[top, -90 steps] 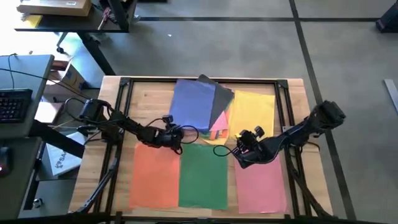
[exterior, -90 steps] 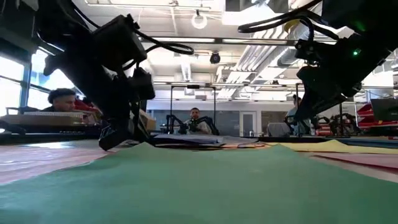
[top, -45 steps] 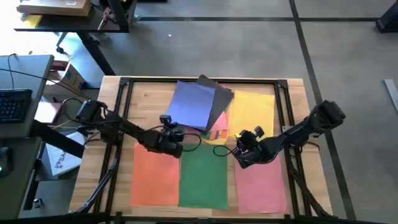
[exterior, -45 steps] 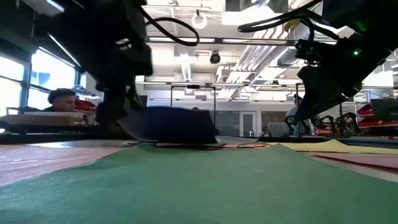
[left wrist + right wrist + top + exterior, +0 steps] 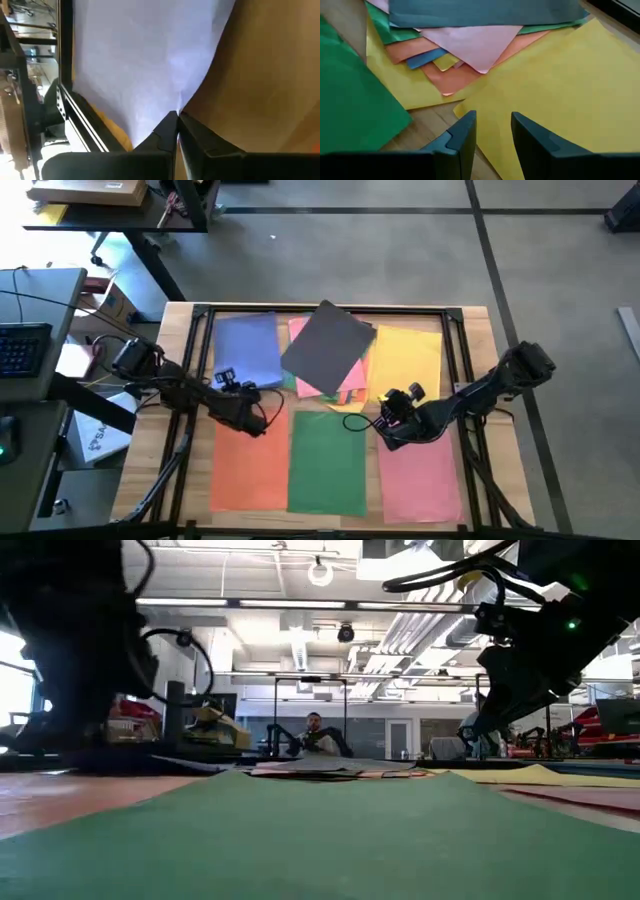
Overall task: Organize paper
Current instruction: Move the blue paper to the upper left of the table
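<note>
Left tool was clenched on a thin blue sheet with its gripped edge lifted off my wooden tabletop; right tool, fingers parted, hovered beside the mixed paper pile.

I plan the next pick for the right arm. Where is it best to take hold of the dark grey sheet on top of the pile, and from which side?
Probably its right corner: the dark grey sheet lies tilted on the pile, and that corner overhangs the yellow sheet. Come low from the right side.
</note>
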Available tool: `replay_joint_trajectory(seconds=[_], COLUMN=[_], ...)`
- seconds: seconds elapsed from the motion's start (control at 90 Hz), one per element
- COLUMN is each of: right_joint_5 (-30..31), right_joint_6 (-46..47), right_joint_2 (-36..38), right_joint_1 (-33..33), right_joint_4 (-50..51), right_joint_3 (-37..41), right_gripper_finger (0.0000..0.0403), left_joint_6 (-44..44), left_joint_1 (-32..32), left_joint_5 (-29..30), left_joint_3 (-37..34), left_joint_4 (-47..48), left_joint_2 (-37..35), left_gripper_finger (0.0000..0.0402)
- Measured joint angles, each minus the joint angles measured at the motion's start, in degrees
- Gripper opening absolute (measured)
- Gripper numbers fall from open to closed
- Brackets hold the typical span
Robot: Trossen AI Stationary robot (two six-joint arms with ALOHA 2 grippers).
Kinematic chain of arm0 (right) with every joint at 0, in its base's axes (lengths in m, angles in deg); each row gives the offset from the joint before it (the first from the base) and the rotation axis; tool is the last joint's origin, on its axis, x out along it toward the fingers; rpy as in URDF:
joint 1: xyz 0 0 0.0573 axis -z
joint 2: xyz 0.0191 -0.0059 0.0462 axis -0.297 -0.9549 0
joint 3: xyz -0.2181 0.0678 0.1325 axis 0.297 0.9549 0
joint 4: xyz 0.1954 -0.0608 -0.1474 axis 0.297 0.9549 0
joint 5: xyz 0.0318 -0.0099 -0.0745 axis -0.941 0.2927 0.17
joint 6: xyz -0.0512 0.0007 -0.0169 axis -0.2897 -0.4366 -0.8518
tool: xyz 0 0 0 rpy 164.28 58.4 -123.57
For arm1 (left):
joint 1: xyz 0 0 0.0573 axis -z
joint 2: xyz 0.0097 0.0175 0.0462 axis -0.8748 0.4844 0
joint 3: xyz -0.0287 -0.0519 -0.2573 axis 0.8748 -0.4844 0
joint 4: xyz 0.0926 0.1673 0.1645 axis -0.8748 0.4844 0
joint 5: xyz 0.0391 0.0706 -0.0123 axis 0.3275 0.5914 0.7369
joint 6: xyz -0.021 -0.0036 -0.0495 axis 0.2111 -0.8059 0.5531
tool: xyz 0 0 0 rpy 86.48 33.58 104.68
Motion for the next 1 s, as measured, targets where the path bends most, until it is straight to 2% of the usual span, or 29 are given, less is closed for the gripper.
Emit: replay_joint_trajectory(seconds=[0.233,0.578,0.689,0.833,1.0], right_joint_5=[0.74,0.74,0.74,0.74,0.74], right_joint_6=[0.00,0.00,0.00,0.00,0.00], right_joint_2=[0.00,0.00,0.00,0.00,0.00], right_joint_1=[0.00,0.00,0.00,0.00,0.00], right_joint_4=[-0.02,-0.29,-0.42,-0.41,-0.42], right_joint_3=[0.00,0.00,0.00,0.00,0.00], right_gripper_finger=[0.0108,0.0108,0.0108,0.0108,0.0108], left_joint_6=[-0.32,0.88,0.86,0.55,5.92], left_joint_1=[4.13,5.99,5.97,5.97,6.11], left_joint_5=[-1.11,-1.95,-3.03,-6.60,-9.13], left_joint_3=[-4.34,-4.75,-4.75,-4.75,-3.93], left_joint_4=[-2.19,-3.05,-3.52,-3.50,-1.88], left_joint_2=[0.02,0.04,0.04,0.04,0.02], left_gripper_finger=[0.0000,0.0008,0.0038,0.0104,0.0173])
